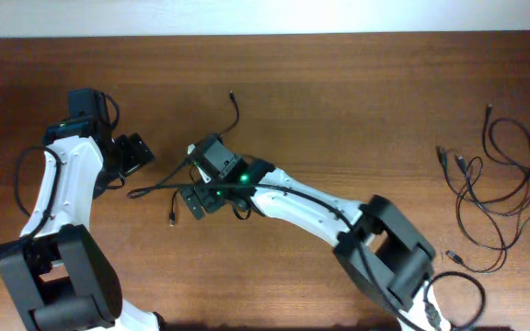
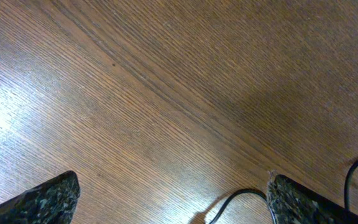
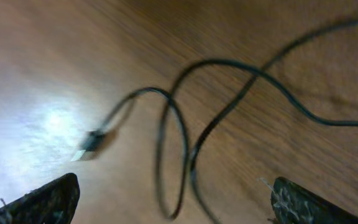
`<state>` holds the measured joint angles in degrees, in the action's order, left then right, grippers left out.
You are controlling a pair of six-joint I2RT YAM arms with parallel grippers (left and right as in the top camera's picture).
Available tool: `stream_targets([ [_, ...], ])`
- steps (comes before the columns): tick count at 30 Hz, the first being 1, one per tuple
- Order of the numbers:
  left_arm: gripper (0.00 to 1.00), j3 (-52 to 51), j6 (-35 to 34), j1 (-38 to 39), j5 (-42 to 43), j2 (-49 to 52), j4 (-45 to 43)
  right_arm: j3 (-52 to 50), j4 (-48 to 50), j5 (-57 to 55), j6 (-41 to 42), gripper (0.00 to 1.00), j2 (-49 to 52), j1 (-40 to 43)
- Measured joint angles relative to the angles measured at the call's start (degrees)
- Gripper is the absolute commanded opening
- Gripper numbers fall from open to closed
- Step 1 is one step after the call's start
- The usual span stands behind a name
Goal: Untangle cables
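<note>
– While both arms hang over the table (image 1: 339,74), what do the fingers do?
– Both pairs wide, nothing held. One looped cable (image 3: 179,124) lies on the wood under the right fingers (image 3: 42,202); some cable lies by the left fingers (image 2: 42,199) too. Tangled cables (image 1: 495,188) sit far right.

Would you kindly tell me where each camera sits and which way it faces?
Overhead: fixed above the table, looking straight down; shows the left arm, right arm, a loose cable mid-table, tangled cables at right.
Left wrist: on the left arm, facing down at the wood past its open left pincer; both fingertips show.
Right wrist: on the right arm, facing down past the open right pincer at the loose cable's loops.
Shared: overhead and right wrist both show that cable.
</note>
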<state>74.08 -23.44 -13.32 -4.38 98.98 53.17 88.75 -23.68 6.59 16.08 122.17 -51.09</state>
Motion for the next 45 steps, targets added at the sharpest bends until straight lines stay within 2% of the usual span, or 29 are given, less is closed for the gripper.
stream_targets([
  [1, 0.99, 0.0, 0.0, 0.0, -0.1, 0.0, 0.0, 0.0, 0.5, -0.3, 0.0, 1.00, 1.3, 0.0],
  [2, 0.99, 0.0, 0.0, 0.0, -0.2, 0.0, 0.0, 0.0, 0.9, -0.5, 0.0, 0.96, 1.9, 0.0],
  [3, 0.99, 0.0, 0.0, 0.0, -0.2, 0.0, 0.0, 0.0, 1.9, -0.7, -0.1, 0.40, 3.1, 0.0],
  [4, 0.99, 0.0, 0.0, 0.0, -0.2, 0.0, 0.0, 0.0, 2.2, -0.8, 0.0, 0.18, 3.7, 0.0],
  [6, 0.99, 0.0, 0.0, 0.0, -0.2, 0.0, 0.0, 0.0, 2.2, -1.4, 0.0, 0.04, 3.9, 0.0],
  [13, 0.99, 0.0, 0.0, 0.0, -0.2, 0.0, 0.0, 0.0, -0.7, -1.9, 0.0, 0.04, 3.9, 0.0],
  [19, 0.99, 0.0, 0.0, 0.0, -0.2, 0.0, 0.0, 0.9, -11.3, 0.0, -0.7, 0.04, 2.3, 1.0],
  [22, 0.99, 0.0, 0.0, 0.0, -0.2, 0.0, 0.0, 1.0, -12.1, 6.2, -1.5, 0.04, -4.3, 1.6],
  [25, 0.99, 0.0, 0.0, 0.0, -0.2, 0.0, 0.0, 1.5, -13.3, 19.2, -1.7, 0.04, -12.0, 3.8],
  [29, 0.99, 0.0, 0.0, 0.0, -0.2, 0.0, 0.0, 1.7, -17.6, 33.2, -1.7, 0.04, -15.4, 14.5],
  [31, 0.99, 0.0, 0.0, 0.0, -0.2, 0.0, 0.0, 1.8, -22.6, 34.7, -1.7, 0.04, -15.5, 20.3],
  [34, 0.99, 0.0, 0.0, 0.0, -0.2, 0.0, 0.0, 1.8, -26.4, 31.9, -1.7, 0.04, -15.4, 28.1],
  [39, 0.99, -0.1, 0.0, 0.0, -0.2, 0.0, 0.0, 1.8, -30.3, 16.5, -1.7, 0.04, -15.5, 40.1],
  [45, 0.99, -0.1, 0.0, 0.0, -0.2, 0.0, 0.0, 1.8, -29.2, 10.0, -1.8, 0.04, -14.8, 49.7],
])
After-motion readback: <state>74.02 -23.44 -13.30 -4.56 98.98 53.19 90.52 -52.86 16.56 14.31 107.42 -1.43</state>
